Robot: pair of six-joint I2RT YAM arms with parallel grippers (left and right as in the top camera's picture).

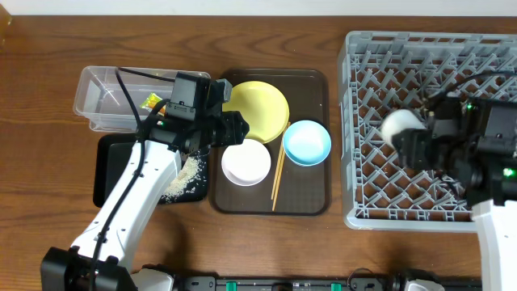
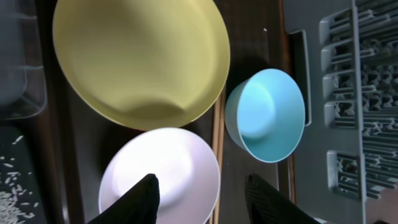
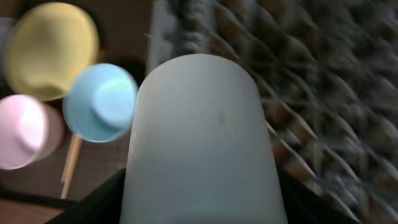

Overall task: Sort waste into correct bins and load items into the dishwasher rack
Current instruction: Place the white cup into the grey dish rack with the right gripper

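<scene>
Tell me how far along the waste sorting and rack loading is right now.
Done: the snack wrapper lies in the clear tub and the rice scraps are on the black tray. In hand: the right gripper holds the cup over the dishwasher rack; the left gripper hangs open above the white bowl. Left: yellow plate, blue bowl, white bowl and chopsticks sit on the brown tray.

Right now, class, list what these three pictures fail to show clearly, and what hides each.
Overhead: the left arm covers parts of the black tray and the clear tub.
Right wrist: the cup fills the view; the rack behind is blurred.
Left wrist: the bottom edge cuts off the white bowl.
</scene>
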